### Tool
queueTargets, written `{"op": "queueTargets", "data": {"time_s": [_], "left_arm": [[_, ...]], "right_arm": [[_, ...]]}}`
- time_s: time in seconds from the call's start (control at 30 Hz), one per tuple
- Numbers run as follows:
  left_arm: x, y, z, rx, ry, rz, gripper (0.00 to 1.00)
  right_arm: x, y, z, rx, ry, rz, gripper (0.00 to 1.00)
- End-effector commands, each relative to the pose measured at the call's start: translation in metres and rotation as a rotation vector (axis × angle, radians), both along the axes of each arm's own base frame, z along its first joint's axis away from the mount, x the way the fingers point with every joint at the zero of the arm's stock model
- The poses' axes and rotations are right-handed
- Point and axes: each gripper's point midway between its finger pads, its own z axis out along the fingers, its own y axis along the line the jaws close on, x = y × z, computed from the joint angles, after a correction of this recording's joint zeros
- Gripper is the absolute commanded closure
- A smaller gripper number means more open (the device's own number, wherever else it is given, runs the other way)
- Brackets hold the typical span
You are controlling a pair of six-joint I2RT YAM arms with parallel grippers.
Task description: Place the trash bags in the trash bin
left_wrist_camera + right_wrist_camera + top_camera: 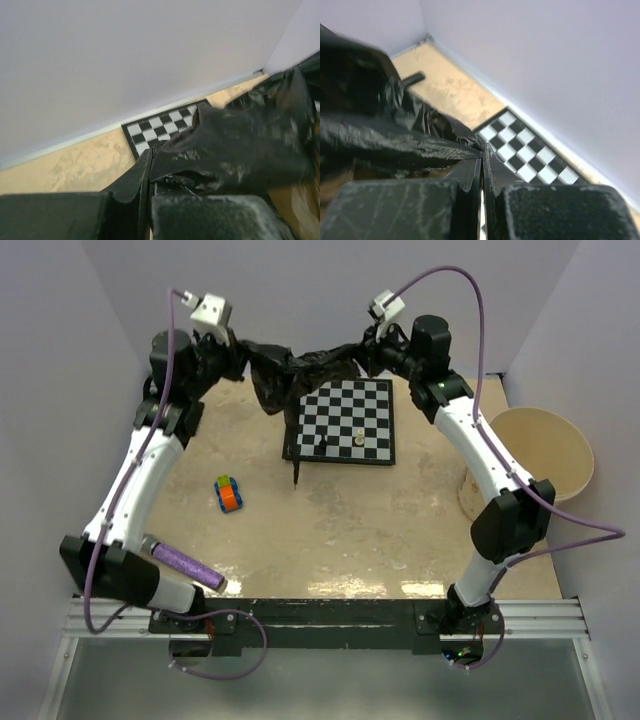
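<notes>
Near edge: purple textured roll (186,566). Right edge: cream round tapered trash bin (545,455). Far edge, above counter (330,540): glossy wrinkled black trash bag (300,368) stretched between pincers. Left pincer (149,159) clamped tight on film; right pincer (482,150) likewise, pinching opposite end.

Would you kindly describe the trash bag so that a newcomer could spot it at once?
Find the chessboard at the far side of the table. Over its far edge hangs the trash bag, stretched between the left gripper and right gripper, both shut on it. It alone is crumpled, glossy black film.
</notes>
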Motion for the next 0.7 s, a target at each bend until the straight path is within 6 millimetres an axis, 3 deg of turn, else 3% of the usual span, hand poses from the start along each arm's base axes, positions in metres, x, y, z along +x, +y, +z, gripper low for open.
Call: {"op": "queueTargets", "data": {"time_s": [0.0,0.03,0.1,0.17,0.2,0.27,0.3,0.33,0.37,0.47,0.57,0.6,0.63,0.67], "left_arm": [[0.068,-0.005,0.025,-0.045,0.037,0.044,1.0],[0.082,-0.006,0.033,-0.06,0.043,0.043,1.0],[0.105,-0.011,0.07,-0.08,-0.044,0.022,1.0],[0.105,-0.019,0.134,-0.082,-0.25,-0.034,1.0],[0.102,-0.021,0.163,-0.083,-0.359,-0.052,1.0],[0.085,-0.02,0.217,-0.075,-0.583,-0.068,1.0],[0.072,-0.019,0.239,-0.064,-0.687,-0.064,1.0],[0.056,-0.016,0.263,-0.05,-0.805,-0.041,1.0],[0.039,-0.011,0.285,-0.031,-0.911,0.002,1.0],[-0.024,-0.006,0.346,-0.05,-1.177,0.04,1.0],[-0.081,-0.014,0.38,-0.043,-1.363,0.052,1.0],[-0.109,-0.021,0.386,-0.032,-1.426,0.043,1.0],[-0.111,-0.029,0.377,0.018,-1.453,0.035,1.0],[-0.134,-0.036,0.37,0.037,-1.488,0.011,1.0]], "right_arm": [[0.041,-0.007,0.044,-0.002,-0.121,-0.148,1.0],[0.052,-0.01,0.058,0.01,-0.159,-0.188,1.0],[0.07,-0.015,0.102,0.039,-0.272,-0.249,1.0],[0.082,-0.018,0.144,0.061,-0.392,-0.288,1.0],[0.074,-0.025,0.189,0.101,-0.503,-0.314,1.0],[0.064,-0.038,0.237,0.174,-0.648,-0.366,1.0],[0.047,-0.051,0.273,0.249,-0.769,-0.409,1.0],[0.031,-0.062,0.296,0.3,-0.852,-0.447,1.0],[0.004,-0.072,0.326,0.362,-0.959,-0.461,1.0],[-0.071,-0.08,0.386,0.431,-1.207,-0.449,1.0],[-0.123,-0.072,0.41,0.412,-1.346,-0.409,1.0],[-0.129,-0.066,0.404,0.386,-1.357,-0.396,1.0],[-0.135,-0.059,0.394,0.343,-1.362,-0.384,1.0],[-0.141,-0.054,0.38,0.304,-1.364,-0.372,1.0]]}}
